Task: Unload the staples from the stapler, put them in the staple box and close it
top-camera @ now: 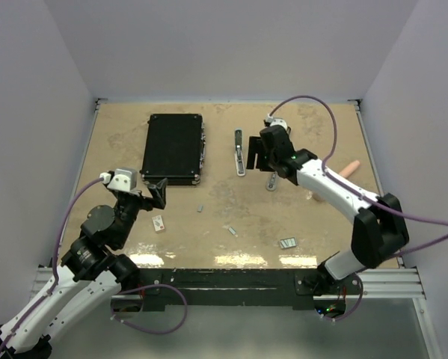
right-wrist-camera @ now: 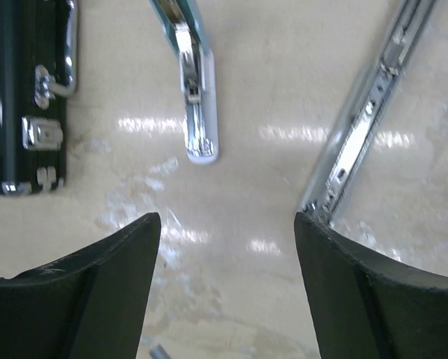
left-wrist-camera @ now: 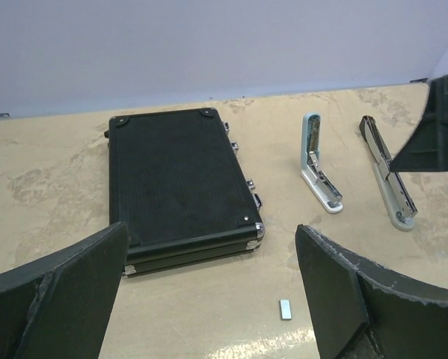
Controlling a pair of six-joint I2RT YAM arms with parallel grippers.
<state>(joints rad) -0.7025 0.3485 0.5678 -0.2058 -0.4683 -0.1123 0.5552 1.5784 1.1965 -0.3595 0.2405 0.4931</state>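
Hovering wide open and empty, the right gripper [right-wrist-camera: 225, 221] sits above two staplers [right-wrist-camera: 197, 112], which lie open right of the black case [top-camera: 173, 148], likely so the rail [right-wrist-camera: 358, 142], just beside one finger [right-wrist-camera: 358, 299], can be emptied; whether strips sit inside is unclear. Loose staples [top-camera: 287, 243] lie nearward and right of the case. The left gripper [left-wrist-camera: 211, 239], spread and empty, hangs by the case's near edge.
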